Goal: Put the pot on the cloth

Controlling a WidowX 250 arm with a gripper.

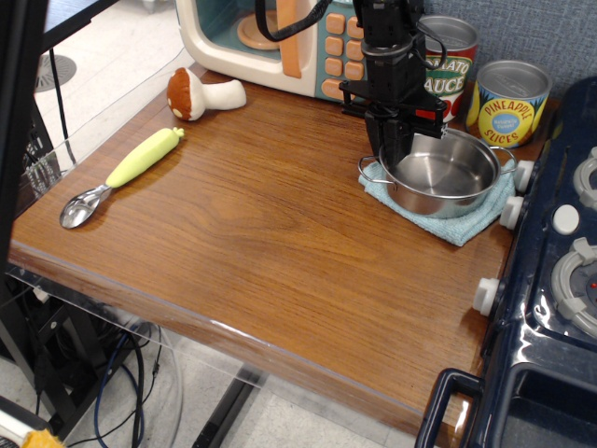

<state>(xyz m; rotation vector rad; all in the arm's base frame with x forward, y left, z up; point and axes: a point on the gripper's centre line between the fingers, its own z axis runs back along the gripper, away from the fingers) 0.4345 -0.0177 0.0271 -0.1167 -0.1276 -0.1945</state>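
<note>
Pot: the shiny steel pot point(446, 174) is sitting on the cloth near the right edge of the worktop, toward the back right corner; its empty bowl is facing up and one wire loop handle is sticking out to the left, another to the right.
Cloth: the light blue cloth point(459, 224) is lying flat under the pot, showing along the pot's left side and its front, with its front corner pointing toward the front edge of the worktop.
Gripper: the black gripper point(393, 154) is reaching down from above at the pot's left rim, its fingers closing on that rim, one finger appearing to be inside the bowl.
Cans: a tomato sauce can point(447, 54) and a pineapple slices can point(508, 103) are standing upright along the back edge, just behind the pot; the arm is partly covering the tomato sauce can.
Toy microwave: a cream and teal toy microwave point(270, 37) is standing at the back edge, left of the arm.
Mushroom: a toy mushroom point(201, 93) is lying on its side near the back left corner.
Scoop: a scoop with a green handle point(123, 176) is lying near the left edge, its metal bowl pointing toward the front left corner.
Stove: a dark blue toy stove point(550, 280) is standing against the right edge of the worktop, its white knobs just beside the cloth.
</note>
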